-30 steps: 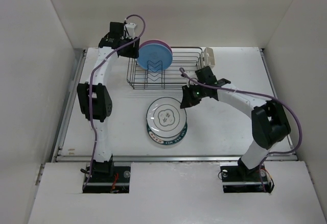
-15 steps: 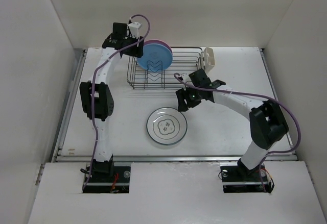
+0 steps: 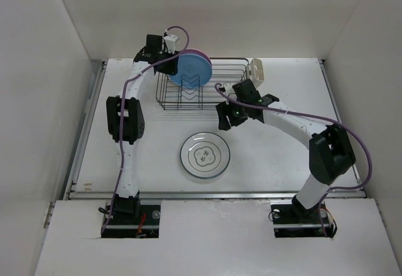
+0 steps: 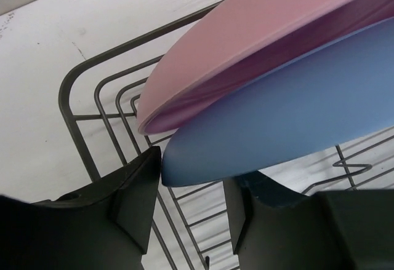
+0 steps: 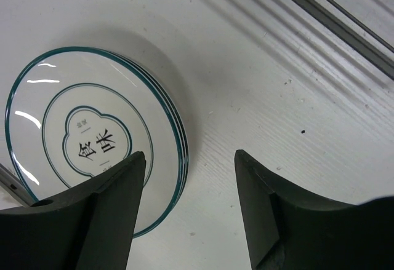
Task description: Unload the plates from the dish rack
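The dish rack (image 3: 230,81) stands at the back of the table. A blue plate (image 3: 190,70) and a pink plate (image 3: 201,53) behind it stand upright at its left end. My left gripper (image 3: 167,63) is open at their left side. In the left wrist view its jaws (image 4: 191,205) straddle the lower rim of the blue plate (image 4: 295,116), with the pink plate (image 4: 265,30) just behind and rack wires (image 4: 79,79) below. A stack of white green-rimmed plates (image 3: 205,155) lies flat in front of the rack. My right gripper (image 3: 225,117) is open and empty, above the table beside the stack (image 5: 92,141).
A cream cutlery cup (image 3: 256,70) hangs on the rack's right end. White walls enclose the table on the left, right and back. A metal rail (image 5: 332,11) runs along the table's front edge.
My right gripper let a white plate down onto the stack, then drew back toward the rack. My left gripper moved right up to the blue plate's rim.
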You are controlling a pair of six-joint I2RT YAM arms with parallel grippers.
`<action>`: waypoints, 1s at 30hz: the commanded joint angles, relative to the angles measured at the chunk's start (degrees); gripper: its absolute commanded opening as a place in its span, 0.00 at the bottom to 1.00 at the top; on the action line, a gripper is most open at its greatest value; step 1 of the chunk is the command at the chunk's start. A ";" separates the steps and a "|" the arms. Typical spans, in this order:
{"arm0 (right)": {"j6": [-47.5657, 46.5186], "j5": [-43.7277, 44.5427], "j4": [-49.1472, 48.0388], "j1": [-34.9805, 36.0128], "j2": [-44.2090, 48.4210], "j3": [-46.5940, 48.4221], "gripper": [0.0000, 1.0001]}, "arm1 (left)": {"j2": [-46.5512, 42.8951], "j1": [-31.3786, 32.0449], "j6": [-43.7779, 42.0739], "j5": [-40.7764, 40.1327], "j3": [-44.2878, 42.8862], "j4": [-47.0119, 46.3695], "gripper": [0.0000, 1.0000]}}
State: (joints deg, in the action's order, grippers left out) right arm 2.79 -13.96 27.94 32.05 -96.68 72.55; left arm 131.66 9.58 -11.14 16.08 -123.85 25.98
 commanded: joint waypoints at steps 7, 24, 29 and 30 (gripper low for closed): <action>0.20 -0.11 0.62 0.29 -2.02 4.78 0.66 | 0.44 0.26 0.33 -0.96 -2.97 -3.65 0.14; 4.41 2.61 -2.36 0.29 -0.26 7.69 0.66 | -11.77 0.26 -1.61 -0.61 -7.81 6.18 0.00; 6.79 5.61 -6.23 0.29 4.22 7.16 0.75 | -12.91 0.26 1.29 1.68 -8.51 7.60 0.00; 6.79 5.61 -6.24 0.29 4.22 7.16 0.75 | -12.91 0.26 1.29 1.68 -8.51 7.60 0.00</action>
State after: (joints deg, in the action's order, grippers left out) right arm 7.62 -10.55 26.50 32.05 -96.38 77.62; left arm 128.60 9.80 -14.92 12.75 -127.13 36.51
